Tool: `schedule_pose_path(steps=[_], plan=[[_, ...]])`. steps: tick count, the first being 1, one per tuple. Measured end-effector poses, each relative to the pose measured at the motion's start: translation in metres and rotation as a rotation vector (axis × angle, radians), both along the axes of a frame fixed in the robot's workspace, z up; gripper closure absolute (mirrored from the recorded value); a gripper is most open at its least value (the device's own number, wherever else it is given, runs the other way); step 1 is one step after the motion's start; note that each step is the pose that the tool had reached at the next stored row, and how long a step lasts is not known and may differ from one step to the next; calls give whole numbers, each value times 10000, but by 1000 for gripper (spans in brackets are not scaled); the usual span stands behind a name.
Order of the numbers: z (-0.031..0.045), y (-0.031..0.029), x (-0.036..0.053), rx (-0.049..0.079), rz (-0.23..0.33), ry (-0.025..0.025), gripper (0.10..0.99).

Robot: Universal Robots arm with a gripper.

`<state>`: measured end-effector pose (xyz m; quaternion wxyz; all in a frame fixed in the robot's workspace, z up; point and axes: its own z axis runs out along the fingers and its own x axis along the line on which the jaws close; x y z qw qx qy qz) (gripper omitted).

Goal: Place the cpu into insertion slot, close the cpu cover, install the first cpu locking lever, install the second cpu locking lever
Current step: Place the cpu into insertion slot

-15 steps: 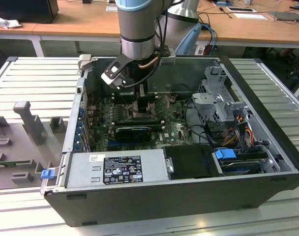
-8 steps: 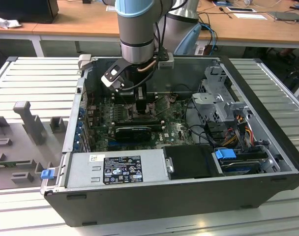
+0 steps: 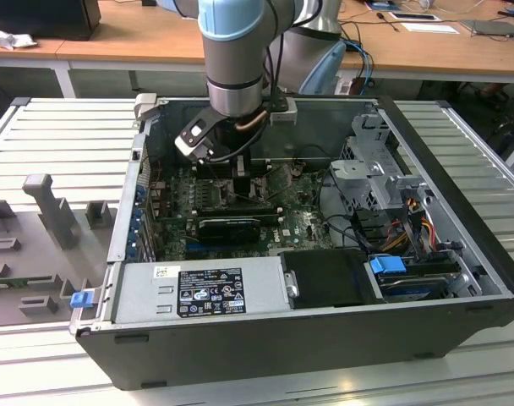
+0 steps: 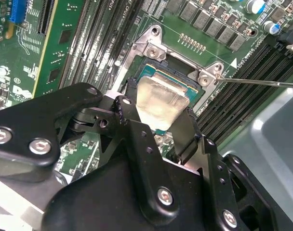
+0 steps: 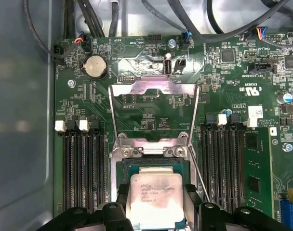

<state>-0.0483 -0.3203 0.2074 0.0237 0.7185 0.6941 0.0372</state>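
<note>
Silvery cpu [image 5: 156, 197] is pinched by its edges in my fingers [image 5: 192, 198] right over the slot [image 5: 151, 164], cover [image 5: 153, 89] flipped open, so I'd keep it flat and square going down.

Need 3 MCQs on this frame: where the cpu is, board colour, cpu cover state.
1. Where is the cpu?
A) gripped in the claw, over the insertion slot
B) on a person's palm
C) dropped on the floor

2. What colour is the circuit board around the slot?
A) red
B) green
C) white

3. The cpu cover is:
A) shut over the slot
B) swung open, off the slot
C) held in the claw

Answers:
1 A: both wrist views show the claw clamped on its sides above the slot.
2 B: green surrounds the slot.
3 B: its frame lies back, with board showing through the window.
</note>
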Motion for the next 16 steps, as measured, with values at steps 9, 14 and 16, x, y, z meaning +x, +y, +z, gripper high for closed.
schedule_pose_path(steps=[9,14,16], plan=[[-41,9,0,-8,-1,2,561],[-43,10,0,-15,0,0,549],[-43,10,0,-15,-1,0,490]])
